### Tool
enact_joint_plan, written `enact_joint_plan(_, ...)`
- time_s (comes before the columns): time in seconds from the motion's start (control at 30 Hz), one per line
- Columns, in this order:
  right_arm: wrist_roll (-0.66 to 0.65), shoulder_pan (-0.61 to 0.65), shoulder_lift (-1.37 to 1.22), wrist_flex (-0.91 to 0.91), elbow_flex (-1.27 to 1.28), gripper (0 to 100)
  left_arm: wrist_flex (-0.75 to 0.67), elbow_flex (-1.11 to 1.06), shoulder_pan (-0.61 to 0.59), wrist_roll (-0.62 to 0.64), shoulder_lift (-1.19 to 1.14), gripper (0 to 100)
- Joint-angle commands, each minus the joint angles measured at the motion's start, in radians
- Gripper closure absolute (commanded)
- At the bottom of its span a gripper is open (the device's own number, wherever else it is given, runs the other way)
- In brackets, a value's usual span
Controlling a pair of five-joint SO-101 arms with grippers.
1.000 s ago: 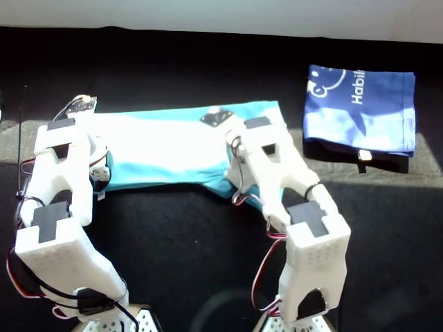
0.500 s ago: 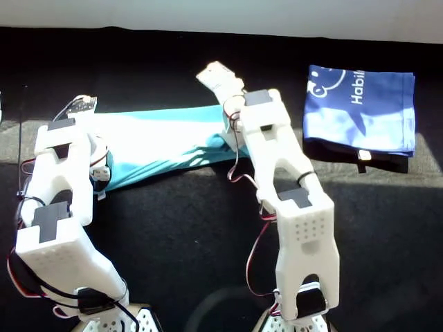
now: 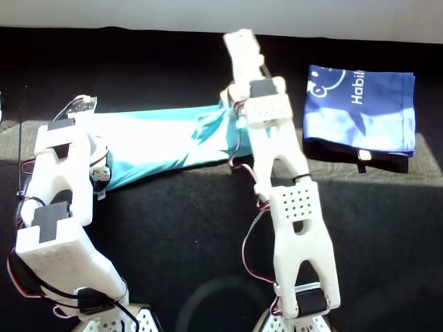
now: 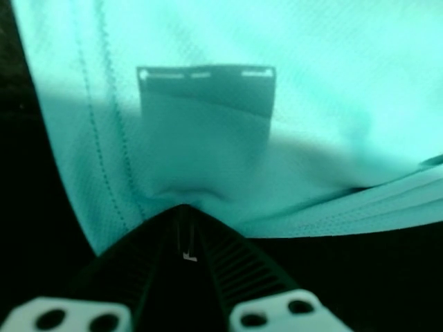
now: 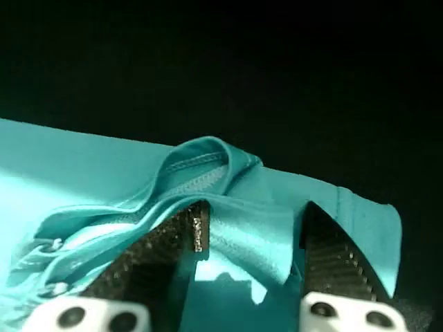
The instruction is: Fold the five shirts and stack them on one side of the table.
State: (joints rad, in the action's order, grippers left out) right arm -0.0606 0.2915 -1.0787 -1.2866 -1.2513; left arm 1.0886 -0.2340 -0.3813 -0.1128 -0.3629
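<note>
Teal shirt point(image 3: 159, 142) lay long on surface point(image 3: 173, 228), one end bunched, near blue folded stack point(image 3: 360, 111). Your left gripper point(image 4: 183, 211) pinched shirt edge tight. Your right gripper point(image 5: 255, 211) was spread wide over bunch. You needed all layers inside before closing, then slow, flat pull.

Black table point(image 3: 173, 228) all the way across here, a dark matte surface running from the near edge right up to the far side. Behind it, a pale strip point(image 3: 124, 12) spans the full width at the back. And there's a band of light point(image 3: 8, 142) cutting across the table's middle, brightest out at the edges.
</note>
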Motion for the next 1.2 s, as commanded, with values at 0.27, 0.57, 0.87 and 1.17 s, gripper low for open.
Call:
enact_joint_plan(0.27, 0.032, -0.021, 0.010, -0.371, -0.305, 83.5, -0.040, -0.001, 0.010, 0.006, -0.004, 99)
enact_joint_plan(0.57, -0.032, 0.163, -0.085, -0.409, -0.306, 98.4, -0.040, -0.001, 0.010, 0.006, -0.004, 99)
enact_joint_plan(0.87, -0.055, 0.226, -0.189, -0.163, -0.309, 98.5, -0.040, -0.001, 0.010, 0.006, -0.004, 99)
enact_joint_plan(1.17, -0.058, 0.183, -0.173, -0.286, -0.489, 98.7, -0.040, -0.001, 0.010, 0.006, -0.004, 99)
